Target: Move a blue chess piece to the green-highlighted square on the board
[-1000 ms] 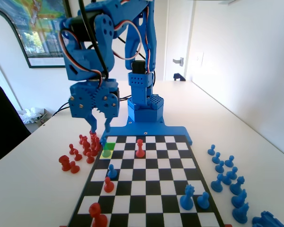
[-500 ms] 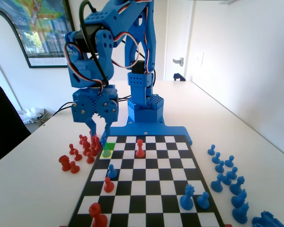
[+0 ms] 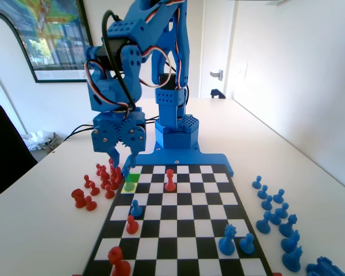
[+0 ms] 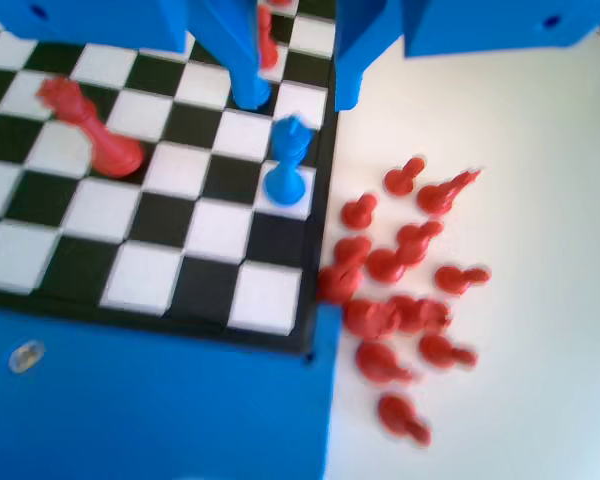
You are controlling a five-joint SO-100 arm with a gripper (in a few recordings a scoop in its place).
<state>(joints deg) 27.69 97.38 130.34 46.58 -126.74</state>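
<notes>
Gripper: blue 3D-printed plastic two-finger gripper [image 3: 121,163] hangs above the board's far-left corner in the fixed view; jaws parted, nothing between them. In the wrist view the gripper [image 4: 295,95] has one jaw tip over the board and the other over the bare table beyond the edge.
Blue piece: small glossy blue plastic chess piece with a pointed head [image 4: 285,163] stands upright on a white edge square just below the jaw tips in the wrist view, untouched. In the fixed view a greenish, tinted piece [image 3: 129,186] sits on the yellow square below the gripper.
Green square: solid green-tinted square [image 3: 133,177] lies directly under the gripper, next to the yellow one on its far side.
Board: flat black-and-white chequered board [image 3: 178,230], smooth, joined to a blue plastic base.
Red pieces: cluster of small red plastic pawns [image 4: 400,290] stands upright on the white table beside the gripper; one tall red piece [image 4: 90,125] stands on the board.
</notes>
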